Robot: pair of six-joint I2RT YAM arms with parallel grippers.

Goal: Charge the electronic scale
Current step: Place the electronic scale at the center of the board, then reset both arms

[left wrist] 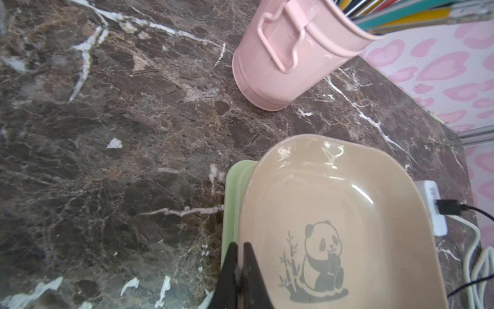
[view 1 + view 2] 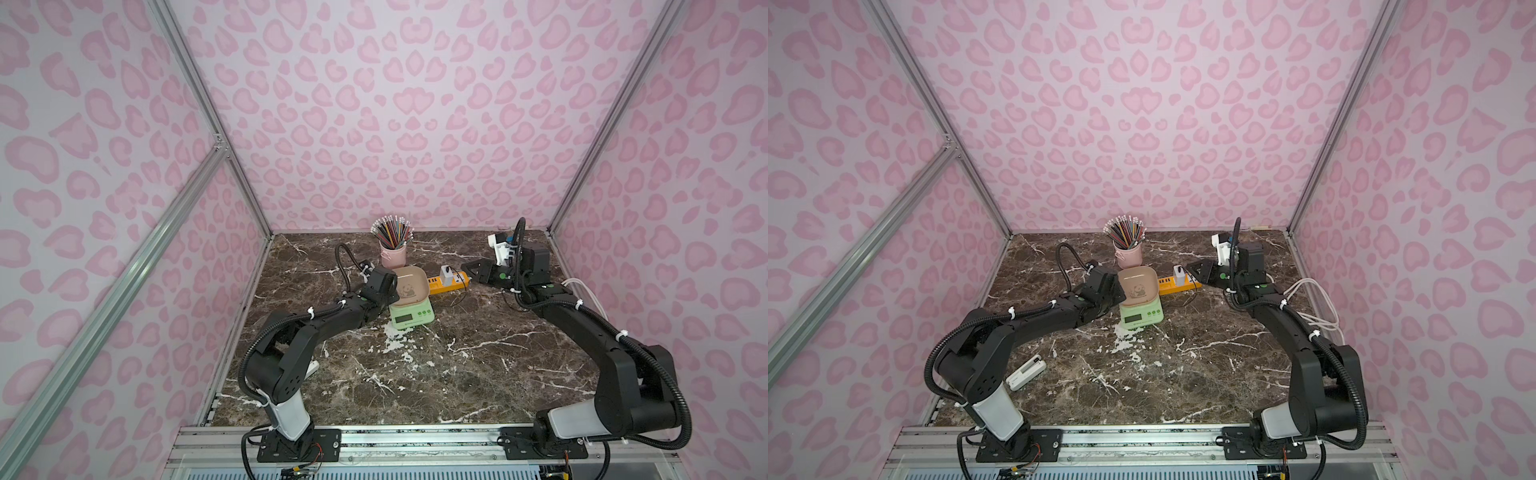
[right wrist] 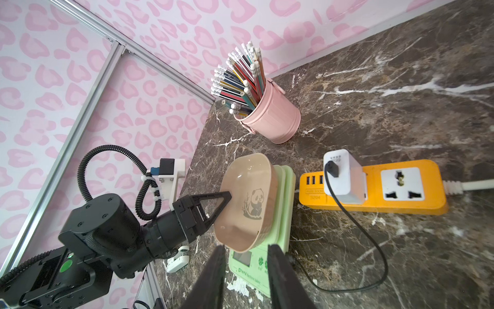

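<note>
Top views look down from high in front; wrist views, close, share the electronic scale.

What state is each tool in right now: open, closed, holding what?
Left tool: closed at the rim of the scale's tray; a real grip cannot be told.
Right tool: partly open, holding nothing.

"Electronic" on electronic scale, others blurred

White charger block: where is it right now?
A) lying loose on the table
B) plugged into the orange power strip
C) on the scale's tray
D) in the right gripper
B: the white charger block stands plugged into the orange power strip, a black cable running out of it.
</note>
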